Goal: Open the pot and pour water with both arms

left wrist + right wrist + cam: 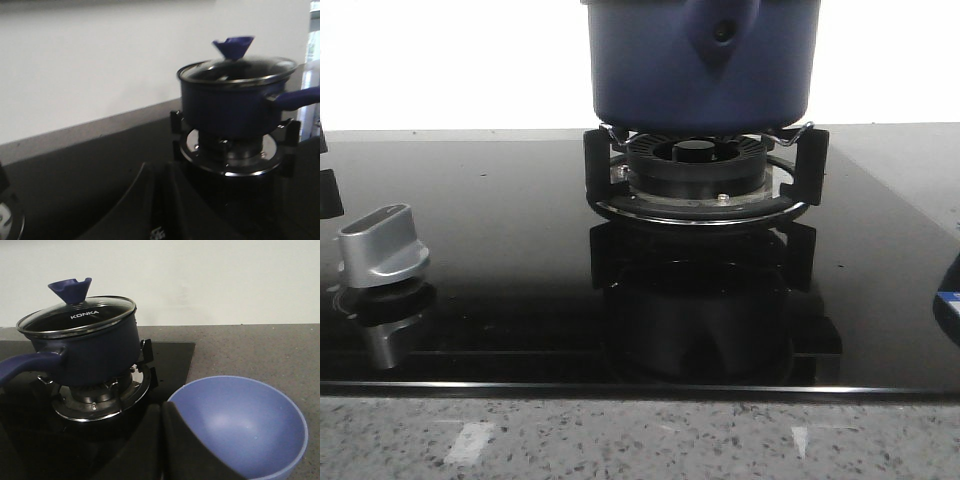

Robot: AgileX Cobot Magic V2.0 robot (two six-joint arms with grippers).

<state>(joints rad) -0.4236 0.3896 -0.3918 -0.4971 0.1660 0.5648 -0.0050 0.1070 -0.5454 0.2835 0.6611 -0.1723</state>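
The dark navy pot (700,70) sits on the gas burner's black supports, its handle mount facing the front camera. A glass lid (75,315) with a blue cone knob (70,290) covers it. In the left wrist view the pot (225,110) is ahead and off to one side, its lid (237,70) on and its handle (297,96) sticking out sideways. My left gripper (157,167) is shut and empty, low over the cooktop, well short of the pot. My right gripper (161,406) is shut and empty too, between the pot (95,355) and a light-blue bowl (245,425).
The burner ring (700,180) stands on a black glass cooktop (500,300). A silver control knob (382,245) sits at its front left. A speckled stone counter edge (640,440) runs along the front, and a white wall stands behind.
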